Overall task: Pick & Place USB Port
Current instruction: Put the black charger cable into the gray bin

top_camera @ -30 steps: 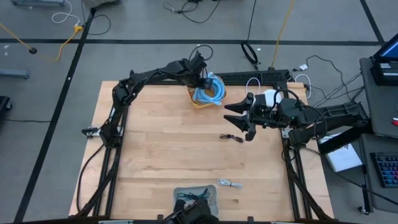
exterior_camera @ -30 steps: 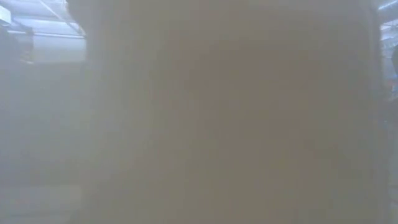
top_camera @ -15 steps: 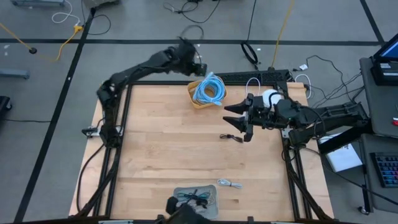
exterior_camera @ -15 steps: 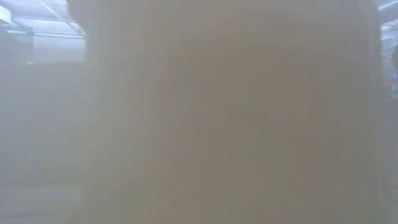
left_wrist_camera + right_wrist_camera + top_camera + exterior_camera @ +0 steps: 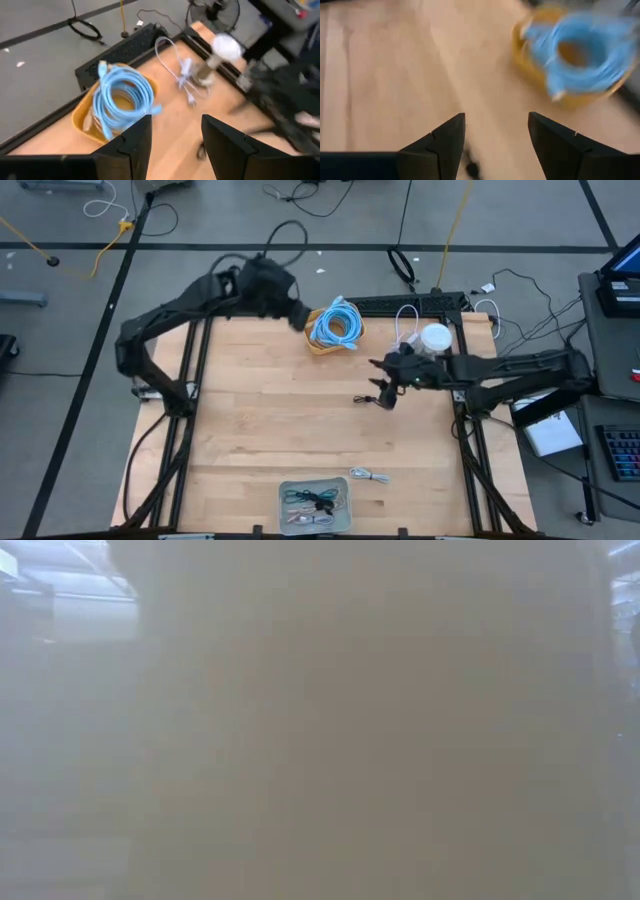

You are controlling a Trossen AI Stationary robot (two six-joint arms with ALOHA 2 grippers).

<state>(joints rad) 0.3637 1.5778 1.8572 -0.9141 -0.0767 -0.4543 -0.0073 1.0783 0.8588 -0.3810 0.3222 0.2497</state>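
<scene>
A little right of table's middle: my right gripper (image 5: 385,392) over small black USB cable (image 5: 372,400), jaws apart, nothing held. Step: reaching to grasp. Next: descend, close on cable. Left gripper (image 5: 297,315) at far edge beside bowl (image 5: 318,344) of blue cable, jaws apart.

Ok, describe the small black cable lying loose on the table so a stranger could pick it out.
Start at the wooden table and find the yellow bowl of coiled blue cable at its far edge. The small black cable lies nearer, just under the right hand. Unlike the white cable by the grey tray, it is dark.
</scene>
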